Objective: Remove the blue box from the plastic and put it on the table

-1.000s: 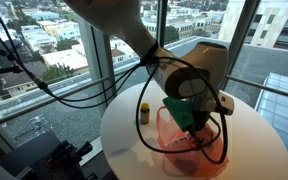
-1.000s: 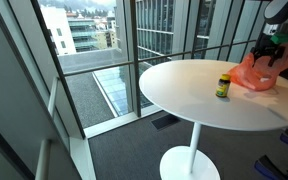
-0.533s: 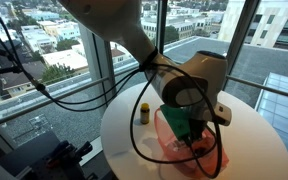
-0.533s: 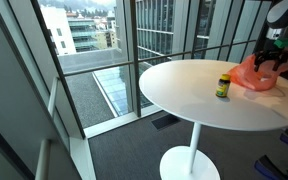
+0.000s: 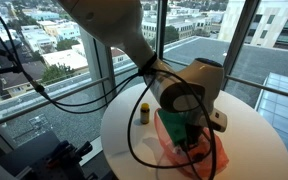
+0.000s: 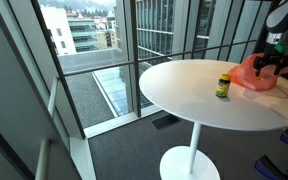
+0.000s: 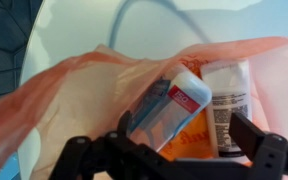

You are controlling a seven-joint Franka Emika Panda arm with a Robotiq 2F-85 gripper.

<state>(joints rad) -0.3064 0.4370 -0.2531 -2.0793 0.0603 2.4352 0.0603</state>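
Observation:
An orange see-through plastic bag (image 5: 216,158) lies on the round white table (image 5: 259,150); it also shows in an exterior view (image 6: 254,76). In the wrist view the bag's mouth (image 7: 74,85) is open. Inside lies a light blue box (image 7: 169,108) with a red label, tilted, next to a white package (image 7: 229,105) and an orange item (image 7: 192,132). My gripper (image 7: 174,152) is open, its fingers either side of the blue box and just above it. In both exterior views the gripper (image 5: 191,135) (image 6: 272,62) reaches down into the bag.
A small bottle with a yellow cap (image 5: 143,113) stands on the table beside the bag, also seen in an exterior view (image 6: 222,86). Black cables (image 5: 74,95) hang from the arm. Glass walls (image 6: 94,60) surround the table.
The arm has come lower and slightly forward over the bag, bringing the gripper down into its mouth. The bag and bottle have not moved.

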